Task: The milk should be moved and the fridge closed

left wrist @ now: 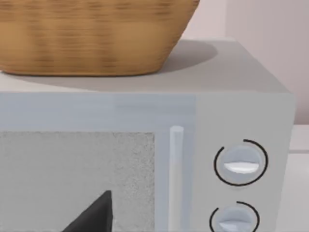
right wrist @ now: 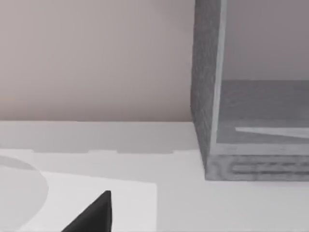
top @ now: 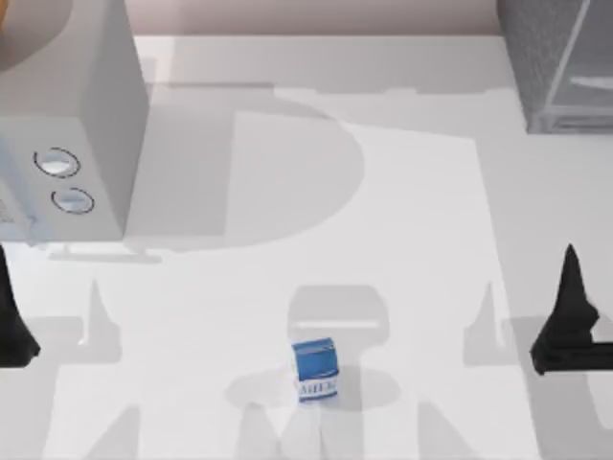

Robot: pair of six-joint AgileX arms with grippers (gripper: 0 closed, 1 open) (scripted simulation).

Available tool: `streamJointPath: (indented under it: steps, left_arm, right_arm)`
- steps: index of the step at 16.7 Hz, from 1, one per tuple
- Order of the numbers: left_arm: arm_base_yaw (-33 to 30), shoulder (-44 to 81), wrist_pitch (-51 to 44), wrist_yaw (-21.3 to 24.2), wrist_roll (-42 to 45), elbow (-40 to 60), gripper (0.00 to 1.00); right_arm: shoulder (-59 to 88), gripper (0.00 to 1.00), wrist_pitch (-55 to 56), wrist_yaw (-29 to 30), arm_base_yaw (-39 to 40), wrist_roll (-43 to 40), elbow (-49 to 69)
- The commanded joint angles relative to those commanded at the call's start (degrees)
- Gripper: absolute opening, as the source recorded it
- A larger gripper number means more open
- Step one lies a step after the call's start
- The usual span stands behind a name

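The milk (top: 314,369), a small carton with a blue top and a white lower band, stands upright on the white table near the front edge, about midway between the arms. The fridge (top: 551,62) is the dark grey speckled cabinet at the back right; the right wrist view looks past its speckled wall (right wrist: 203,96) into the light interior. My left gripper (top: 6,287) is parked at the table's left edge and my right gripper (top: 572,268) at the right edge. Both are well apart from the milk and hold nothing.
A pale grey box (top: 67,105) with two round dials (top: 63,180) stands at the back left. A woven basket (left wrist: 91,34) sits on top of it. The white table (top: 402,240) stretches open between the milk and the fridge.
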Motion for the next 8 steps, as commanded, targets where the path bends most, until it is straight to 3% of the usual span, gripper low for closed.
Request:
streamJointPath:
  steps: [8]
  left_arm:
    - [0.00, 0.00, 0.00, 0.00, 0.00, 0.00, 1.00]
  right_arm:
    - [6.02, 1.00, 4.87, 1.54, 2.69, 0.23, 2.52]
